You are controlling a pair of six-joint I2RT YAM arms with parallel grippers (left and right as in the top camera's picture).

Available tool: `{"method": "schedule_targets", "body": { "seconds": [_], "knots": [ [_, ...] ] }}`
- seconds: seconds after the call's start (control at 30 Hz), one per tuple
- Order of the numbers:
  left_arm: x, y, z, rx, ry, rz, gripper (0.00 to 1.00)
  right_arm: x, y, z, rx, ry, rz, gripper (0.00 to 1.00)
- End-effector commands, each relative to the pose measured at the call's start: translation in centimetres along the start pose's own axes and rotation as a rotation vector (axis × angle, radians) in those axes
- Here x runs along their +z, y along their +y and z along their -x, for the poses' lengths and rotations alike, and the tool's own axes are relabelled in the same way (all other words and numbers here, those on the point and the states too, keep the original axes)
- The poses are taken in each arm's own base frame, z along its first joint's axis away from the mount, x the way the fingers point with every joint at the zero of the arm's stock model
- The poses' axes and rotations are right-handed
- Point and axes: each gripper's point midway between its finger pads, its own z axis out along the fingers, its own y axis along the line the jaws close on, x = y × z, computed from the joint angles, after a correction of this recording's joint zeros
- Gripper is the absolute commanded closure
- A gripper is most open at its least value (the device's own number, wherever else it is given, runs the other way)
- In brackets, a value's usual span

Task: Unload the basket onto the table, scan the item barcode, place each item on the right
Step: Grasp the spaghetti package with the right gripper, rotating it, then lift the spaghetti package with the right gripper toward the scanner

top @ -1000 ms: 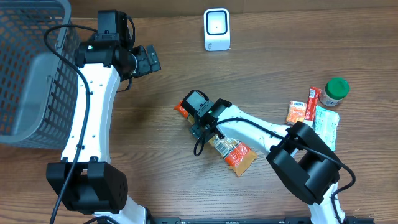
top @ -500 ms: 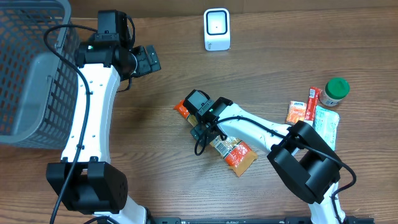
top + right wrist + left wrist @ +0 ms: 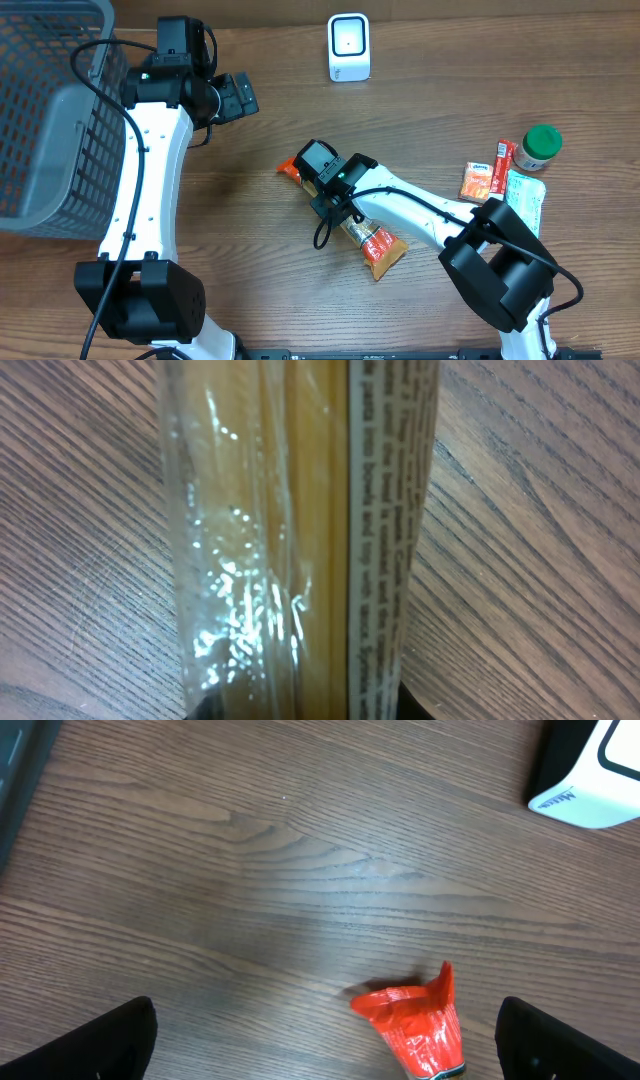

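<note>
The item is a long orange-ended packet (image 3: 381, 246) lying slantwise in the middle of the table. My right gripper (image 3: 338, 204) is over its middle, shut on it. In the right wrist view the packet (image 3: 300, 540) stands on edge and fills the frame, squeezed between the dark jaws at the bottom edge (image 3: 300, 706); printed text runs along its right side. No barcode shows. The white scanner (image 3: 349, 46) stands at the far edge. My left gripper (image 3: 240, 97) hovers open and empty at upper left. Its wrist view shows the packet's orange end (image 3: 415, 1020) and the scanner's corner (image 3: 595, 780).
A grey wire basket (image 3: 50, 110) fills the upper left corner. At the right edge lie a green-lidded jar (image 3: 541, 146), two small orange packets (image 3: 478, 180) and a white-and-green packet (image 3: 524, 200).
My right gripper has closed on the packet, which now looks narrower and has shifted slightly. The left arm has not moved.
</note>
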Motion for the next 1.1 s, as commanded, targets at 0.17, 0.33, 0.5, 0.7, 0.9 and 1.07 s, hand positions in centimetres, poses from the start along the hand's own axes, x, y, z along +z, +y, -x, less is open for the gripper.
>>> {"method": "schedule_targets", "body": {
  "seconds": [0.17, 0.33, 0.5, 0.7, 0.9, 1.07],
  "knots": [
    [0.2, 0.0, 0.1, 0.014, 0.0, 0.008, 0.01, -3.1, -0.3, 1.5, 0.001, -0.014, -0.014, 0.96],
    [0.2, 0.0, 0.1, 0.014, 0.0, 0.008, 0.0, -8.3, -1.4, 2.5, 0.01, -0.113, -0.054, 0.96],
    [0.2, 0.0, 0.1, 0.014, 0.0, 0.008, 0.01, -13.3, -2.5, 3.0, 0.025, -0.217, -0.087, 0.96],
    [0.2, 0.0, 0.1, 0.014, 0.0, 0.008, 0.0, -16.2, -3.6, 3.5, 0.042, -0.295, -0.134, 0.96],
    [0.2, 0.0, 0.1, 0.014, 0.0, 0.008, 0.01, -17.0, -5.2, 4.3, 0.066, -0.332, -0.213, 0.97],
    [0.2, 0.0, 0.1, 0.014, 0.0, 0.008, 0.01, -19.1, -7.2, 5.2, 0.134, -0.349, -0.132, 0.97]
  ]
}}
